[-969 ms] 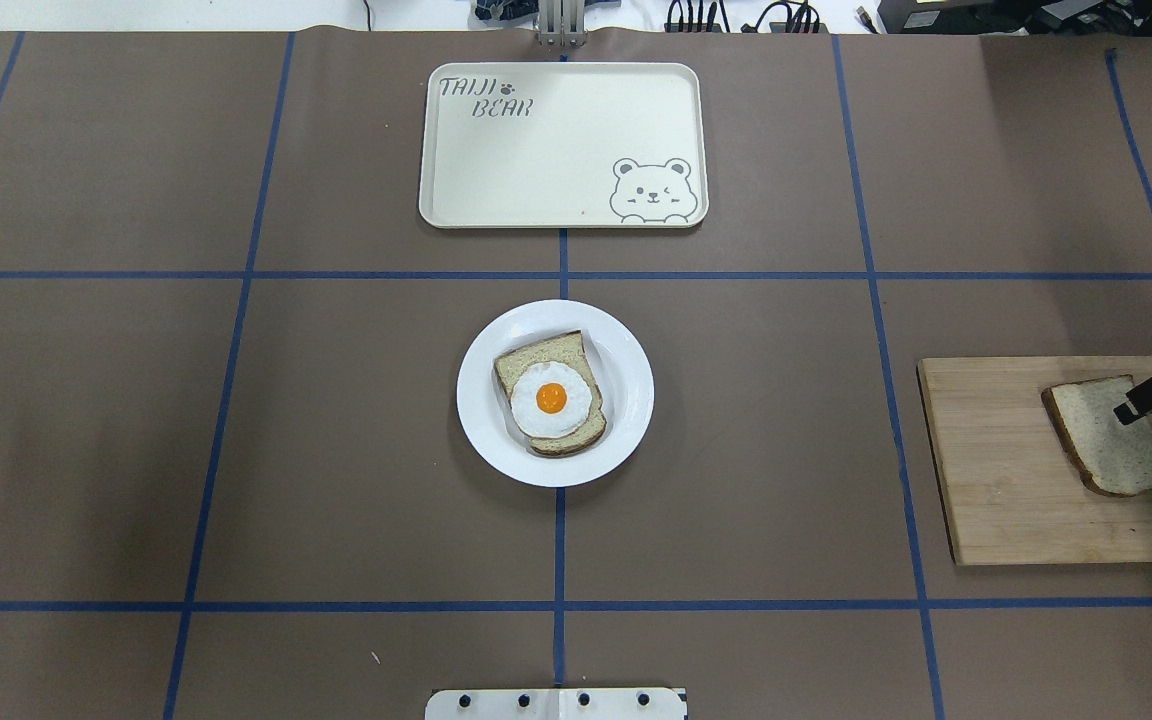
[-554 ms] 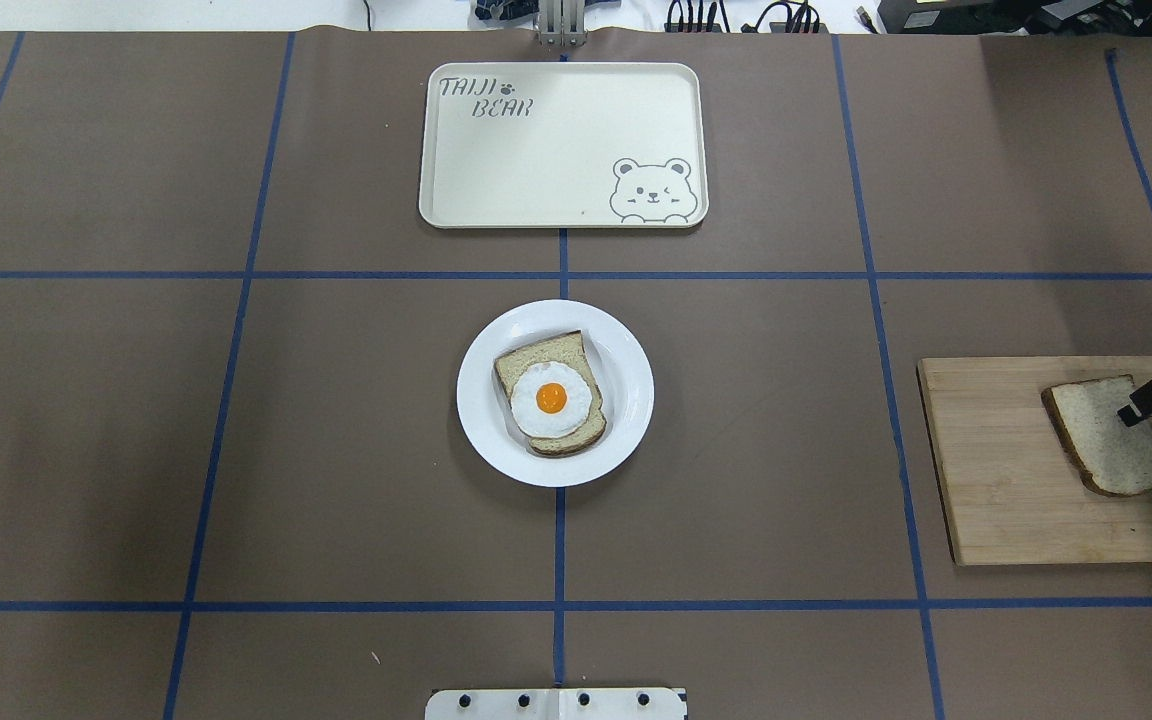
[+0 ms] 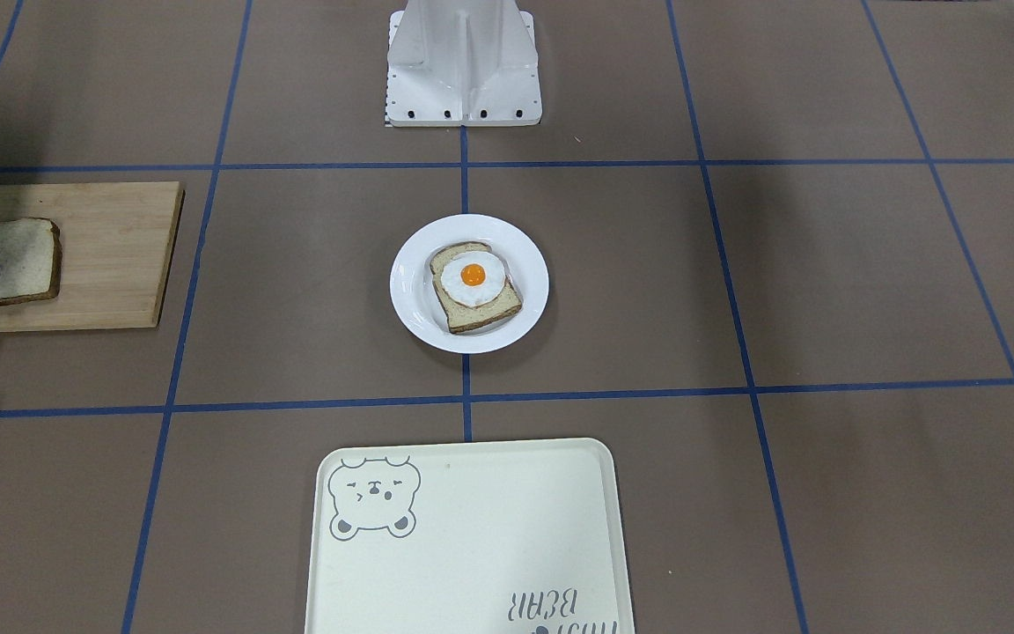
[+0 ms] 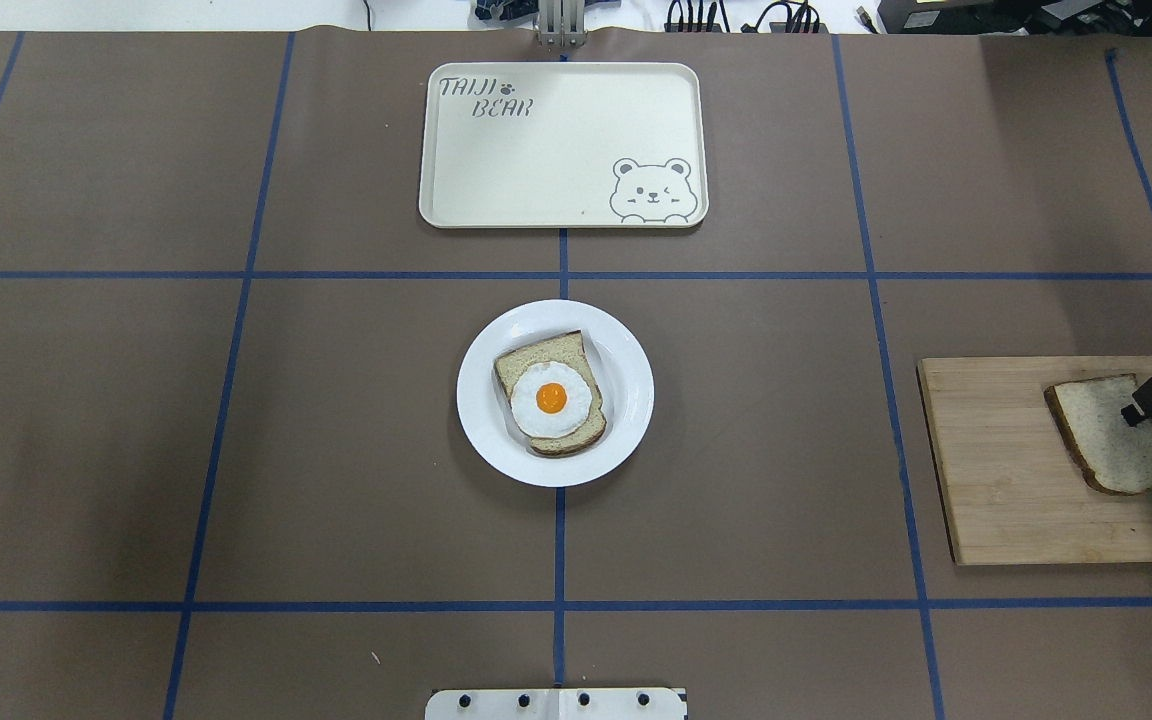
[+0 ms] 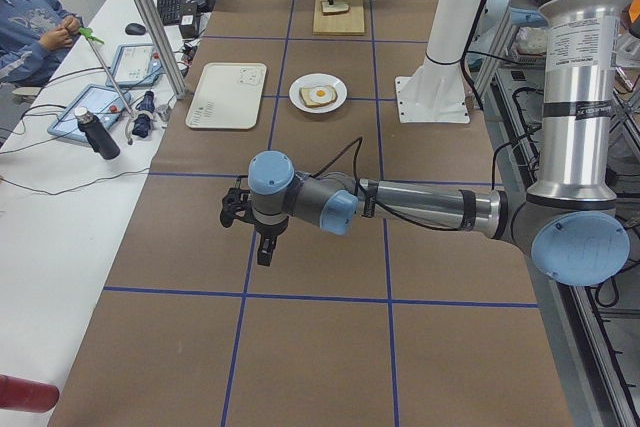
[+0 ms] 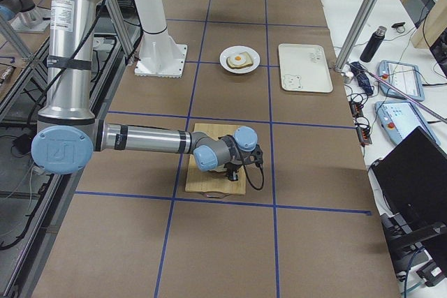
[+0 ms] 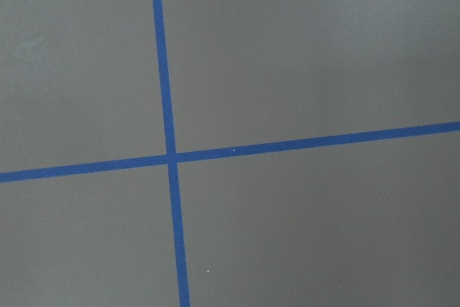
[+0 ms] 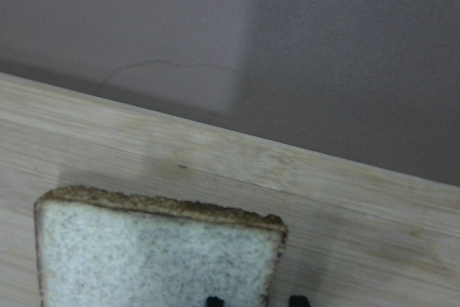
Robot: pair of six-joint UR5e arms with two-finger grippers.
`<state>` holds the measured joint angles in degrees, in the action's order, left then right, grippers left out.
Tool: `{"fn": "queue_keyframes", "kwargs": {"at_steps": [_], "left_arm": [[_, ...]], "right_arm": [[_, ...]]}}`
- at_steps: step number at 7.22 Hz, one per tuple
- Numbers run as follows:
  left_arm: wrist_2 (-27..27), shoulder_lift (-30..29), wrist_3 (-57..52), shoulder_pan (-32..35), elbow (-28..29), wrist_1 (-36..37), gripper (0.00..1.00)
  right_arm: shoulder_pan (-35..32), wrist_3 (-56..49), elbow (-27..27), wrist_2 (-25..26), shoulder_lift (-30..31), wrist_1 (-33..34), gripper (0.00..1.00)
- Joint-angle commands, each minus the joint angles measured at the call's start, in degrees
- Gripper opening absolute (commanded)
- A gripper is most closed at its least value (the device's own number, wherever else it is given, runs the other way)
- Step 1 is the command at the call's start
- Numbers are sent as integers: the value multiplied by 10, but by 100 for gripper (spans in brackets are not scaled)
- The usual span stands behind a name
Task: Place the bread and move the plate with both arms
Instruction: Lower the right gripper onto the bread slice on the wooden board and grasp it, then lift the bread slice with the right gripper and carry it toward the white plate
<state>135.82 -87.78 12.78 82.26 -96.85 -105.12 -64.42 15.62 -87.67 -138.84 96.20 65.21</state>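
The plain bread [image 4: 1101,445] lies flat on a wooden cutting board [image 4: 1006,480] at the far right; it also shows in the front view [image 3: 23,260]. My right gripper [image 4: 1136,410] is low at the slice's outer edge. In the right wrist view its tips [image 8: 253,300] stand a small gap apart, astride the crust edge of the bread [image 8: 154,257]. The white plate [image 4: 626,350] sits mid-table and holds an egg-topped slice [image 4: 551,395]. My left gripper [image 5: 262,252] hangs over bare table far left; I cannot tell whether it is open or shut.
A cream bear tray [image 4: 561,145] lies beyond the plate at the table's far side. The robot's white base [image 3: 463,79] stands on the near side. Blue tape lines cross the brown table cover.
My right gripper's tip has slid slightly right, toward the bread's outer edge. The bread has shifted a hair with it. Plate and tray have not moved.
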Motion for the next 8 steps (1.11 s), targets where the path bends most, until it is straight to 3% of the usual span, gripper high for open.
{"fn": "queue_keyframes", "kwargs": {"at_steps": [1,5,7,8], "left_arm": [[1,1,0,0,0,0,99],[1,3,0,0,0,0,99],[1,4,0,0,1,0,99],[1,4,0,0,1,0,99]], "right_arm": [[0,-1,1,-6,-5,0,0],[-18,-2,-27,-38,-4,2,0],[-27,0,-29,-72,-9,4,0],[-41,18,-31,-116,-27,8,0]]}}
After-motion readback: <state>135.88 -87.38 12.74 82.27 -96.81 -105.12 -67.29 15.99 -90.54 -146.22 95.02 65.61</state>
